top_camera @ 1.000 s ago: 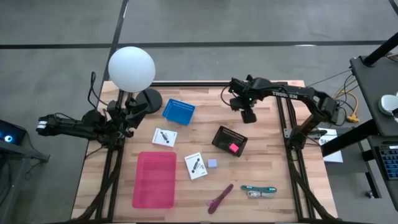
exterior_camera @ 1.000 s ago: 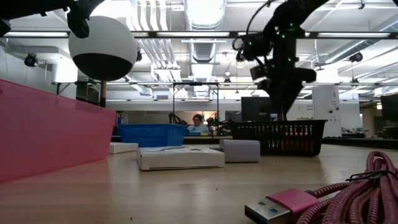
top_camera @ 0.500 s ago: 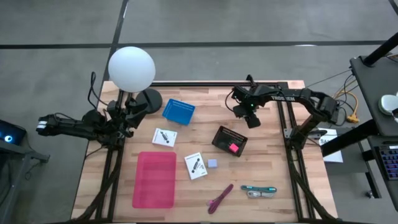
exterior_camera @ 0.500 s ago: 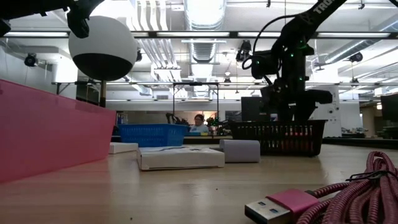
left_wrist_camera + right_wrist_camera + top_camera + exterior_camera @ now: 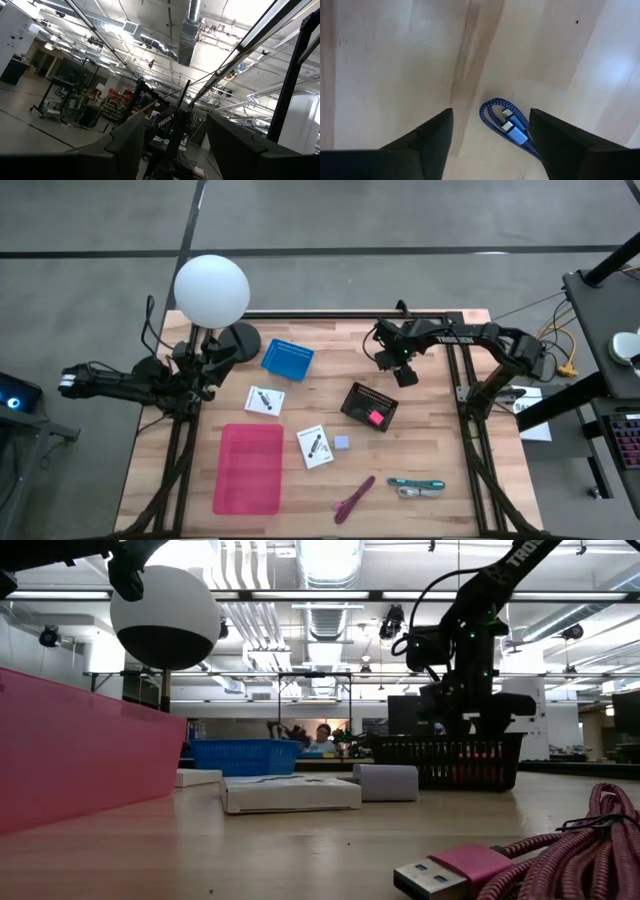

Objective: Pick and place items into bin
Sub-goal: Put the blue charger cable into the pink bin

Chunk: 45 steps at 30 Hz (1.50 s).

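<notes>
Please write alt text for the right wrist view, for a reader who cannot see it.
The right gripper hangs with open jaws above a coiled blue cable lying on the pale wooden table. Nothing is between the jaws.

A pink bin (image 5: 70, 755) stood on the wooden worktop (image 5: 300, 850). Beyond lay a white card (image 5: 290, 793), a blue basket (image 5: 246, 756) and a black basket (image 5: 450, 760). A magenta cable (image 5: 530, 855) lay nearest.
</notes>
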Motion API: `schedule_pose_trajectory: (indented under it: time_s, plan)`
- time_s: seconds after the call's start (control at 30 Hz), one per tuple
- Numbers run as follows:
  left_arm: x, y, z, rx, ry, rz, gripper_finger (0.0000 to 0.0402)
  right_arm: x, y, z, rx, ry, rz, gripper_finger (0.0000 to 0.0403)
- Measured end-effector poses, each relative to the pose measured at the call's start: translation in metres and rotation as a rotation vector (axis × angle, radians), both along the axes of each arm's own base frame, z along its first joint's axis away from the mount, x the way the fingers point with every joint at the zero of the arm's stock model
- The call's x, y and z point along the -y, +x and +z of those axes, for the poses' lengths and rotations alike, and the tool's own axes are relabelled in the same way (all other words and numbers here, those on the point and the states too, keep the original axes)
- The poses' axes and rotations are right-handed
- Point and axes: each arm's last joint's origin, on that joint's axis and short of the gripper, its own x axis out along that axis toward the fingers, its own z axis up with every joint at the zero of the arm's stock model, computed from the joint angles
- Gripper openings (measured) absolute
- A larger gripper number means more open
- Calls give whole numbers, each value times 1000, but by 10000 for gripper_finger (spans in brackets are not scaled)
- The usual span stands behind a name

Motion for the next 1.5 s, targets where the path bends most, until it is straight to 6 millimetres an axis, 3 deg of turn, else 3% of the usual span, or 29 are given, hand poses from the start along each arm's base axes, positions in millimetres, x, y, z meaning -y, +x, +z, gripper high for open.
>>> schedule_pose_trajectory:
  time_s: [0.33,0.63,1.1,1.5]
  plan:
    - [0,0,0,-1,0,0,196,4,7,-5,70,-47,35,285]
    - [0,0,0,1,-4,-2,196,7,8,-28,-26,-4,28,267]
    - [0,0,0,2,-5,-2,196,24,-7,-28,-47,4,-44,251]
    - [0,0,0,1,-5,-2,196,27,-10,-33,-42,64,8,224]
